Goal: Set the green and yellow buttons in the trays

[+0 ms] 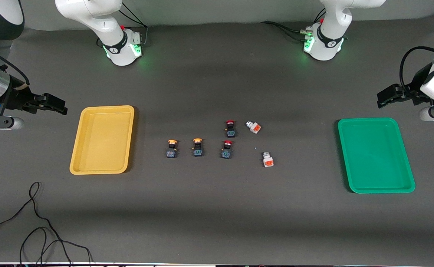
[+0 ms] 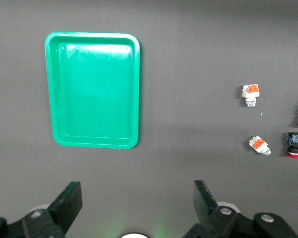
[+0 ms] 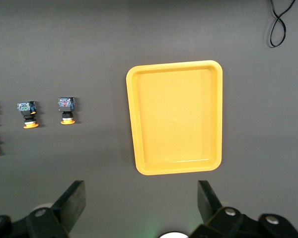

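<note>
Two yellow-capped buttons (image 1: 171,148) (image 1: 197,147) stand mid-table, also in the right wrist view (image 3: 66,109) (image 3: 28,113). Two white-grey buttons with orange blocks (image 1: 253,127) (image 1: 268,159) lie toward the left arm's end, also in the left wrist view (image 2: 250,94) (image 2: 259,145). The yellow tray (image 1: 102,139) (image 3: 176,117) and the green tray (image 1: 374,155) (image 2: 93,89) are both empty. My right gripper (image 1: 55,105) (image 3: 141,201) is open and empty, up in the air off the yellow tray's outer side. My left gripper (image 1: 384,97) (image 2: 138,201) is open and empty, above the table near the green tray's corner.
Two red-capped black buttons (image 1: 230,128) (image 1: 227,149) stand between the yellow-capped and the white-grey ones. A black cable (image 1: 35,218) loops on the table near the front edge at the right arm's end. Both arm bases (image 1: 122,46) (image 1: 322,44) stand along the table's edge farthest from the front camera.
</note>
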Motion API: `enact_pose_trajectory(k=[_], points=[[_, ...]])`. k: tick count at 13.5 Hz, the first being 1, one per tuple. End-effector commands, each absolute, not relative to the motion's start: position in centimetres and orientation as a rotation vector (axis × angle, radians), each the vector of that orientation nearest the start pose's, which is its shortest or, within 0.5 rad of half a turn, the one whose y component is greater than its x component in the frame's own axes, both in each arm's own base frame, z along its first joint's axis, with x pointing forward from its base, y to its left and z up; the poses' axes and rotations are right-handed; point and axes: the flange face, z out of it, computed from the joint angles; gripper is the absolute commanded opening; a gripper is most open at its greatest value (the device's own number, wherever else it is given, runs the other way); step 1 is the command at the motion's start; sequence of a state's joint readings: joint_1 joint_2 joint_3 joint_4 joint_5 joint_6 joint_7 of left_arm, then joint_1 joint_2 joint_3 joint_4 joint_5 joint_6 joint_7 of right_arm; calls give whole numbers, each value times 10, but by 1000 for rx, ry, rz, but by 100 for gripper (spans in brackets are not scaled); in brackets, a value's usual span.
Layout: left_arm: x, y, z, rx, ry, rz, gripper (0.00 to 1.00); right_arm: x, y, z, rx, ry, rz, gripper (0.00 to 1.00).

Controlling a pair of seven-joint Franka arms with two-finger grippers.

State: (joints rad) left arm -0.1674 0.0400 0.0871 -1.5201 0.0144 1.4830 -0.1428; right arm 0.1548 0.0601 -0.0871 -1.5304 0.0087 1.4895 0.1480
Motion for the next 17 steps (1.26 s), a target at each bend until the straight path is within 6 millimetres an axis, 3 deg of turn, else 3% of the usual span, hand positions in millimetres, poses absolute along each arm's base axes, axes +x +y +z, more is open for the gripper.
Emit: enact_pose_trajectory(k=[1,3,6,8,10,11,13,15,17], points=[[554,-47,622,-3142,-119,105,100,561,42,606,-3157,131,164,100],[553,-49,622,-3145,-108,96,100,561,48,605,-3158,119,166,100],[553,-57,606,-3170,-87,121,100,561,58,606,-3157,107,162,100],[554,-79,587,-3177,-26,126,100,557,91,606,-3154,198,161,100],[549,-114,567,-3173,47,151,100,550,128,602,-3132,239,181,100],[548,-129,557,-3174,49,151,100,549,138,597,-3108,243,209,100],[541,-164,535,-3170,-66,138,100,552,161,572,-3088,213,290,100],[526,-216,518,-3146,-361,142,100,556,184,539,-3102,217,347,100],[505,-273,496,-3088,-676,123,100,564,188,499,-3103,241,348,100]])
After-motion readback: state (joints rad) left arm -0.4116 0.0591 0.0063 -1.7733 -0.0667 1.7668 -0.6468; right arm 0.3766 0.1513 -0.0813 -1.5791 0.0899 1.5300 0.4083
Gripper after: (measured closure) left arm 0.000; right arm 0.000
